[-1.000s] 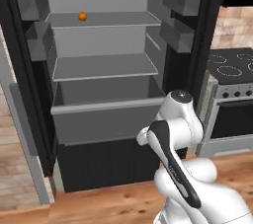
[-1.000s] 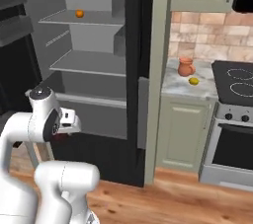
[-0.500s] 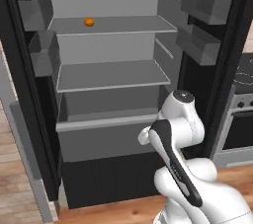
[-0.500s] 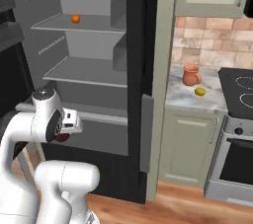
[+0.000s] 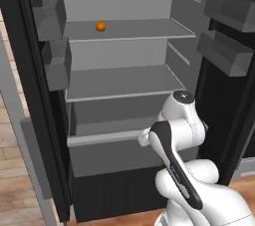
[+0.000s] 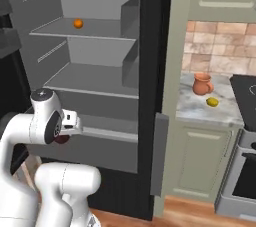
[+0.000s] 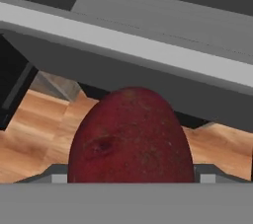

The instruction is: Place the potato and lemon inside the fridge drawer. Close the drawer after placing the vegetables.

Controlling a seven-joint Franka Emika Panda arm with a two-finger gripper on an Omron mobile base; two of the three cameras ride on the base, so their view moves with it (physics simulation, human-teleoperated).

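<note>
Fruit and vegetables: three in all, one potato [image 7: 130,136], one lemon [image 6: 212,102], one orange ball [image 5: 100,26].
Potato: dark maroon, held in the gripper [image 7: 130,181]; in the hand view it sits at 6 o'clock with its long axis running up toward 12 o'clock, the narrower end uppermost. In the right base view a sliver of it shows under the hand at about 8 o'clock.
Gripper: pinching the potato, one finger on each side of it.
Lemon: bright yellow, lying on the counter [image 6: 200,113] right of the fridge, at about 3 o'clock in the right base view, long axis roughly level; just beside the jug [image 6: 202,84], apart from it.
Jug: one, terracotta, upright.
Orange ball: on the top shelf [image 5: 129,30], at 11 o'clock in the left base view.
Shelves: two flat grey ones, upper and lower [image 5: 119,81].
Fridge drawer [image 5: 102,138]: one, pulled out below the lower shelf, pale front rim toward the robot; in the hand view the rim crosses above the potato.
Door bins: four seen in the left base view, two on the left [image 5: 50,15], two on the right [image 5: 225,53].
Floor [image 7: 39,129]: wood planks, seen under the drawer.
</note>
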